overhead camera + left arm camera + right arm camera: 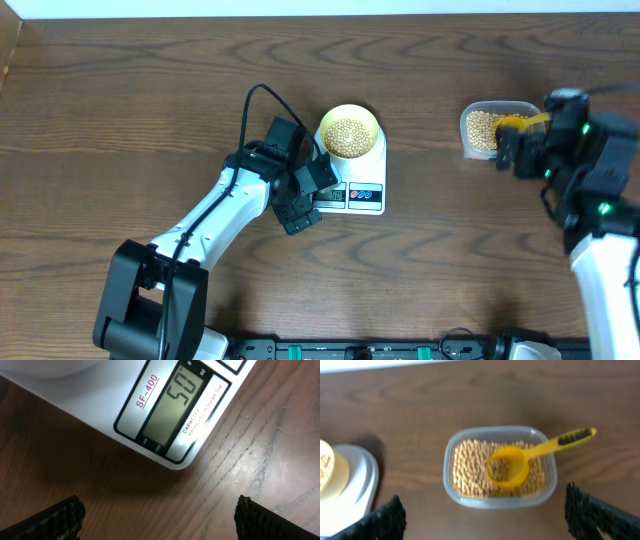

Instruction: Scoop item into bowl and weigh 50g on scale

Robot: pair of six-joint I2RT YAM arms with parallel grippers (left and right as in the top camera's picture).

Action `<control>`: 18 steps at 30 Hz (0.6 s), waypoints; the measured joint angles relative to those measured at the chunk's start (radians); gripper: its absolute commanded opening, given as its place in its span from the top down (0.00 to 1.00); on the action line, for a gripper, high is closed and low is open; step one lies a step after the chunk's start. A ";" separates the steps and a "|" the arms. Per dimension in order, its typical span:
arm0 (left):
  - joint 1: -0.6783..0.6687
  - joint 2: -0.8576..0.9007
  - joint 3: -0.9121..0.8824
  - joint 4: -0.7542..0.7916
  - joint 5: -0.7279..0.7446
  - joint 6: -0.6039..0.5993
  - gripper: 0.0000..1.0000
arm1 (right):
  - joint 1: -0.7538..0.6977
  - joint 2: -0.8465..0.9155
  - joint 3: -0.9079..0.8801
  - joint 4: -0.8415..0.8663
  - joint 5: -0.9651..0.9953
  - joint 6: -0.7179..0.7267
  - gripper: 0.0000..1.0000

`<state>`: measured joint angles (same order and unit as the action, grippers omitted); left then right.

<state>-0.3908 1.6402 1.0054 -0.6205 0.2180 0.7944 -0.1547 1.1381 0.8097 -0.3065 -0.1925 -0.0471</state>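
Note:
The pale yellow-green bowl (pixel 349 135) stands on the white scale (pixel 364 197) and holds tan beans (pixel 346 134). The scale's display (pixel 172 407) reads 50 in the left wrist view. My left gripper (pixel 160 517) is open and empty, over the bare wood just in front of the scale's front corner; it also shows in the overhead view (pixel 305 205). More beans (pixel 470 467) fill a clear tub (pixel 499 504) at the right, with the yellow scoop (pixel 512 462) lying in it. My right gripper (pixel 485 517) is open and empty, high above the tub. The bowl's edge (pixel 332 472) shows at the left of the right wrist view.
The clear tub (pixel 470 128) sits right of the scale, partly hidden by the right arm (pixel 575 150). A black cable (pixel 250 110) loops from the left arm beside the scale. The table's far edge (pixel 320 14) runs along the top.

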 measured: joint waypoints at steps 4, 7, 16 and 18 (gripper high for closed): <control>0.000 0.000 0.000 0.000 0.000 0.000 0.02 | 0.047 -0.072 -0.171 0.175 0.001 0.014 0.01; 0.000 0.000 0.000 0.000 0.000 0.000 0.02 | 0.059 -0.124 -0.291 0.292 -0.008 0.017 0.01; 0.000 0.000 0.000 0.000 0.000 0.000 0.02 | 0.052 -0.319 -0.625 0.547 -0.023 0.095 0.01; 0.000 0.000 0.000 0.000 0.000 0.000 0.02 | 0.039 -0.355 -0.668 0.583 -0.024 0.113 0.01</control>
<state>-0.3908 1.6402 1.0054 -0.6209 0.2180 0.7944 -0.1154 0.7834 0.1413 0.2768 -0.2169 0.0662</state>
